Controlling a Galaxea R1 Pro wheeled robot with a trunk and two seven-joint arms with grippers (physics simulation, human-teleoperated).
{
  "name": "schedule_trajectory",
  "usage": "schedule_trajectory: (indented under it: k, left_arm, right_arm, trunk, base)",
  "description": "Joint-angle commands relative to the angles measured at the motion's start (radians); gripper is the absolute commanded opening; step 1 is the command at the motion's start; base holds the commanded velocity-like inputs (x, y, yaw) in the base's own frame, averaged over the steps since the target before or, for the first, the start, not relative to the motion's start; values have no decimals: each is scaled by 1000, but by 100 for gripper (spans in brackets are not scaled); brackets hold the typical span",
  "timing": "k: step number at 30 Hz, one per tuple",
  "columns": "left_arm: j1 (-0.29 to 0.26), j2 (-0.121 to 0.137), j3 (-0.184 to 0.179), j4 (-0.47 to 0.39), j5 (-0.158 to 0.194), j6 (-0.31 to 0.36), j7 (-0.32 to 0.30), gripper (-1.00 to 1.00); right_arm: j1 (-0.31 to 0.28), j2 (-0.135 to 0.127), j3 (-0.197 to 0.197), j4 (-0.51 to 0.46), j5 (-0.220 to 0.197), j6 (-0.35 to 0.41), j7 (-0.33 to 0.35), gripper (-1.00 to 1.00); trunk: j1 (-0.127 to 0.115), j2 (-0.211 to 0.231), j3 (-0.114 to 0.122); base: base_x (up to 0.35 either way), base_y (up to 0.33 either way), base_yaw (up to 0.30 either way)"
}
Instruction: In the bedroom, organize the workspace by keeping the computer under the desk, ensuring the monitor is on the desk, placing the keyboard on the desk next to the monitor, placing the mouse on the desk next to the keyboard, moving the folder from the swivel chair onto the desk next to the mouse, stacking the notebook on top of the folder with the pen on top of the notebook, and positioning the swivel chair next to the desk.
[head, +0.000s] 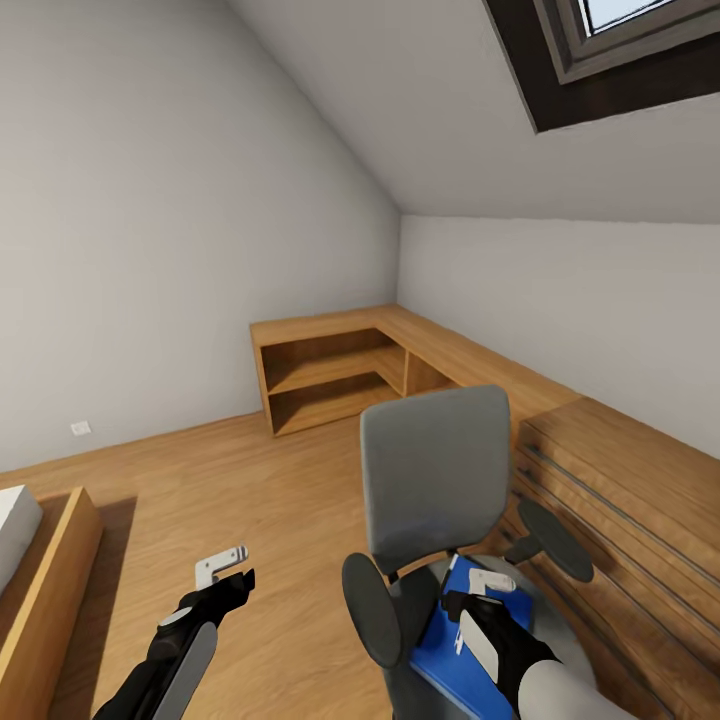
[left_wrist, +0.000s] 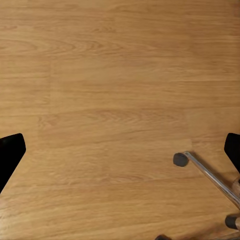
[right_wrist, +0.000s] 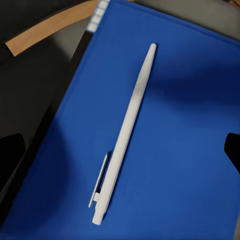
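In the head view, a grey swivel chair (head: 435, 480) with black armrests stands beside a long low wooden unit (head: 600, 470) along the right wall, and a blue folder (head: 440, 650) lies flat on its seat. The right gripper (head: 490, 582) hangs just above the folder's far end, black fingertips spread apart and holding nothing. The left gripper (head: 225, 565) hovers over the bare wooden floor (head: 250, 480), well apart from the chair, its jaws also parted. An open wooden shelf unit (head: 330, 380) in the far corner has nothing visible inside. In the left wrist view, the floor (left_wrist: 115, 90) shows below the widely spread fingers (left_wrist: 10, 152), with a chrome chair leg (left_wrist: 210, 175) and castor near one side. In the right wrist view, a slim white pen (right_wrist: 125, 135) with a clip lies diagonally across the middle of the blue folder (right_wrist: 185, 165), directly below and between the open fingers (right_wrist: 232, 147), untouched.
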Motion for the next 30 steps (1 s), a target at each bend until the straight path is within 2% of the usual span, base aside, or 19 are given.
schedule_trajectory:
  k: [1,12,23,30]
  left_arm:
    - [-1,1,-4,-2,10,2,10,100]
    - [-1,1,-4,-2,10,2,11,100]
    - [-1,1,-4,-2,10,2,11,100]
    - [-1,1,-4,-2,10,2,11,100]
  right_arm:
    - [0,0,7,-2,-8,7,-7,100]
    - [0,-2,7,-2,-9,14,-8,100]
    - [0,-2,7,-2,-9,14,-8,100]
    - [0,-2,6,-2,-9,14,-8,100]
  trunk:
    - [4,-8,-4]
    - [46,-85,-39]
    - [46,-85,-39]
    - [73,-134,-61]
  base:
    - [0,0,0]
    - [0,0,0]
    - [0,0,0]
    - [0,0,0]
